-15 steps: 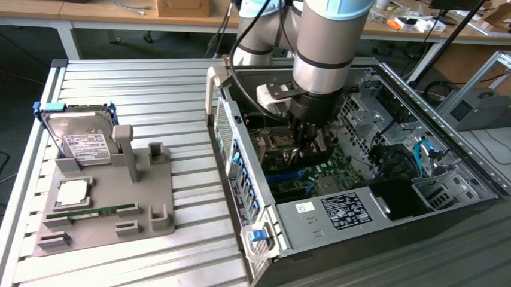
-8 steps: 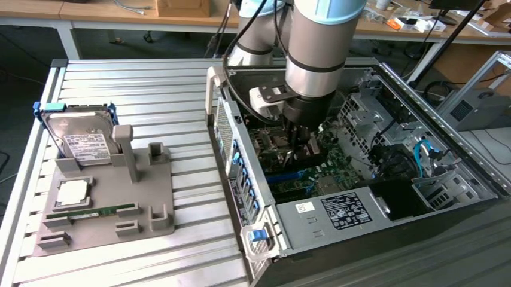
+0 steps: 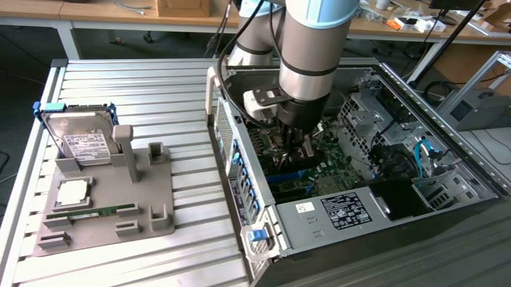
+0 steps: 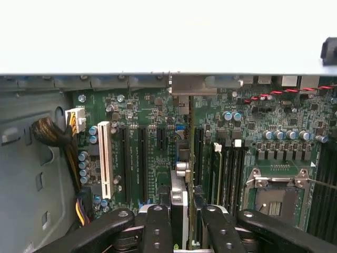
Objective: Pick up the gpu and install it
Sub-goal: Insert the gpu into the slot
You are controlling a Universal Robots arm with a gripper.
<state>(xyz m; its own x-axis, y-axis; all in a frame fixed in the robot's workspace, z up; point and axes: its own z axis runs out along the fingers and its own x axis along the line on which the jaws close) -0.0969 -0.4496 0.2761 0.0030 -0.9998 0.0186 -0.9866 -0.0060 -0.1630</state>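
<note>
While it stands on edge above the motherboard point(image 4: 152, 153), the gpu point(image 4: 190, 158) is held between the gripper point(image 4: 184, 232) fingers.
Thin, stiff and light by the look of it, the card seems fragile on its faces, so pinching its upper edge suits; it hangs inside the open computer case point(image 3: 447, 113), near the expansion slots point(image 4: 141, 158).

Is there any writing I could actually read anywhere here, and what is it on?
None can be read.
Hard drive white label: print too small.
Computer case black sticker and small white sticker: too small.
Circuit board markings: blurred.
</note>
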